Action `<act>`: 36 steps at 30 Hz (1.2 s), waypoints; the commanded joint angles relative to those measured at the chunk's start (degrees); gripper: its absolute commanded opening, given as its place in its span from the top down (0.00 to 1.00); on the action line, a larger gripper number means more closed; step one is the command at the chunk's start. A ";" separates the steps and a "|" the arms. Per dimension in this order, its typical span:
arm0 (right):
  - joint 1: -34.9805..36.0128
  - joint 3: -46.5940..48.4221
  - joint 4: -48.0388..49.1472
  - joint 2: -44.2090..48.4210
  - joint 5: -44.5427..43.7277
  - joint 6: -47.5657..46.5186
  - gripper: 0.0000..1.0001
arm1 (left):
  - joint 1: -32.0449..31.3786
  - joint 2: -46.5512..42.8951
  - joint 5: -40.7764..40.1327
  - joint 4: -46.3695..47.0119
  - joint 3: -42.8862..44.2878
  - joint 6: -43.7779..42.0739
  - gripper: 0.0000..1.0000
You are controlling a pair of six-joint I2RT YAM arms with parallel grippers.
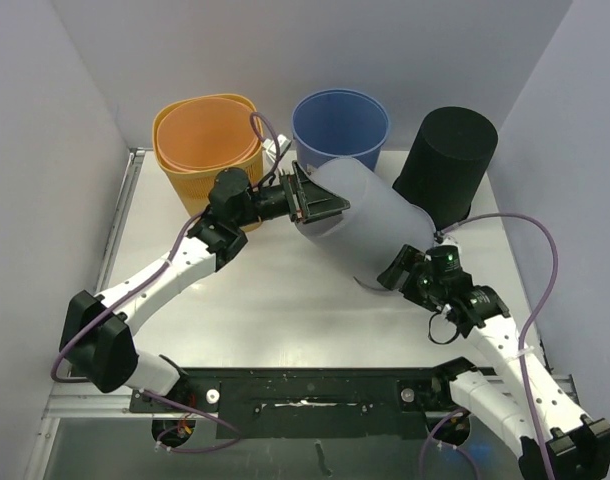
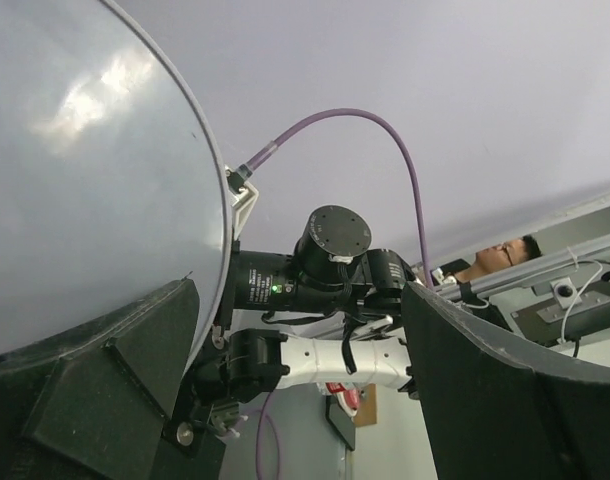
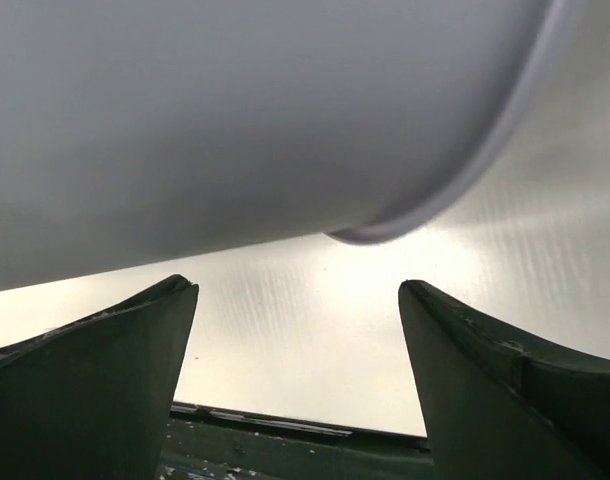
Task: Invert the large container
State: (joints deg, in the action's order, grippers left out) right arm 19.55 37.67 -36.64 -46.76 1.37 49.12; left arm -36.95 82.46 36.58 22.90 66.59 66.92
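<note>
Basically, the main risk is that neither hand has the large container (image 1: 370,225) clamped, so it can roll or slide away. It sits tipped on a diagonal mid-tabletop (image 1: 265,300), with the rim end low by the right hand (image 1: 397,272) and the closed end high at the left hand (image 1: 320,200). From the top view it looks propped, not held.

- **Roll:** if the left hand pushes off-centre, the round wall likely rolls toward the black bin (image 1: 445,165) or the blue bucket (image 1: 340,125), both just beside it.
- **Skid:** if the rim slips on the smooth tabletop, the container drops flat on its side instead of going over.
- **Clearance:** the orange bucket (image 1: 205,140) is close to the left arm, so it's a bump risk on any swing.

Pose:
- **Left arm:** reaches up and right, with the hand facing the high end. The fingers are spread wide with nothing between them, and one finger looks to be against the wall in the wrist view.
- **Right arm:** bent inward, with the hand low near the tabletop under the rim. The fingers are wide apart and gripping nothing. Can't tell if they touch the rim.
</note>
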 commanded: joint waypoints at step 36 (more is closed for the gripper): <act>0.05 35.86 -23.85 1.14 -22.57 -13.85 0.02 | 5.07 4.78 -0.27 -11.95 11.17 -16.27 0.17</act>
State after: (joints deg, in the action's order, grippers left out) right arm 19.57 64.99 -60.73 -43.51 -16.47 44.07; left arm -33.82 91.72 39.42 14.44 79.70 54.74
